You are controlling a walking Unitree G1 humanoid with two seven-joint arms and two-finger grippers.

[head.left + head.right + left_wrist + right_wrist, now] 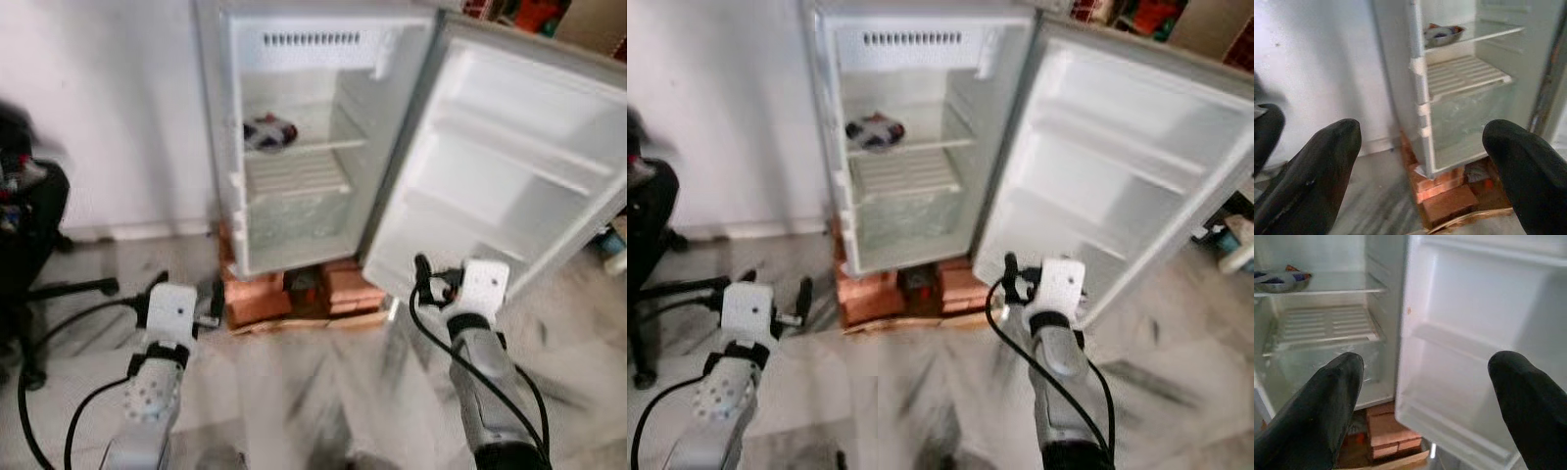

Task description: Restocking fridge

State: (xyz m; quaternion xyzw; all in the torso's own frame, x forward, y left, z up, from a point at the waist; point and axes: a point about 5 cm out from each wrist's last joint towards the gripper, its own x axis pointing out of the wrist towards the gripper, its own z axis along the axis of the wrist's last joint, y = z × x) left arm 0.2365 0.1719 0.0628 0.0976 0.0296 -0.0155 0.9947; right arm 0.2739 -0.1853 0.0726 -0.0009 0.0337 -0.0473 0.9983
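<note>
A small white fridge [294, 147] stands open on a stack of bricks [257, 300], its door [509, 166] swung wide to the right with bare door shelves. On the upper glass shelf sits a dish with dark and red contents [268, 132], also visible as the dish [1442, 34] in the left wrist view. Below it are a white slatted shelf [294, 176] and a clear crisper drawer [294, 220]. My left gripper [191, 292] is low and left of the fridge, open and empty. My right gripper [436, 279] is open and empty in front of the door's lower edge.
A black office chair [24, 225] stands at the left by the white wall. Black cables loop from both forearms. Clutter lies beyond the door at the right edge [612, 250]. The floor is grey marbled tile [313, 392]; the eye views are slightly blurred.
</note>
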